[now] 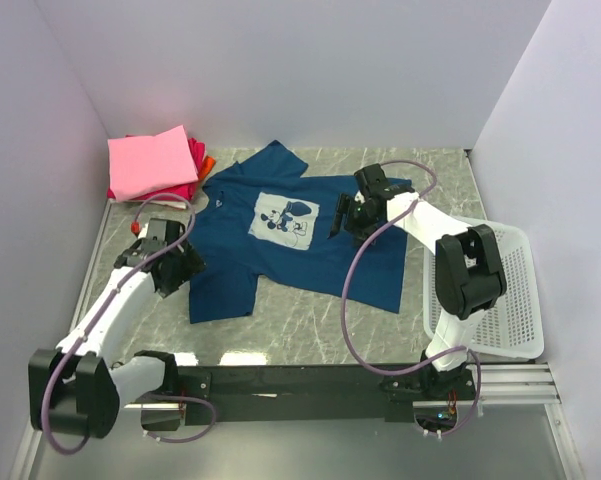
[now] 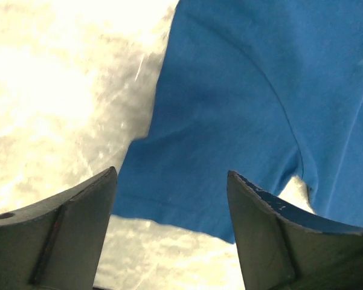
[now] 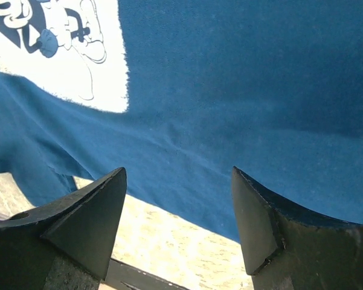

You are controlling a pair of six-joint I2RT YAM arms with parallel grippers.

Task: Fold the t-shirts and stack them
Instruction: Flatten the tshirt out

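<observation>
A dark blue t-shirt [image 1: 300, 240] lies spread flat on the marble table, its white cartoon print [image 1: 285, 218] facing up. A stack of folded t-shirts sits at the back left, with pink [image 1: 152, 163] on top, magenta-red [image 1: 196, 158] under it and orange [image 1: 209, 164] showing at the edge. My left gripper [image 1: 185, 262] hovers open at the shirt's left sleeve. In the left wrist view the sleeve hem [image 2: 187, 211] runs between the spread fingers [image 2: 78, 223]. My right gripper [image 1: 340, 215] stands open above the shirt, right of the print, over the blue cloth [image 3: 229, 121] and its hem.
A white mesh basket [image 1: 505, 300] stands at the right edge of the table, beside the right arm's base. White walls close in the back and both sides. A black rail [image 1: 300, 378] with both arm bases runs along the near edge.
</observation>
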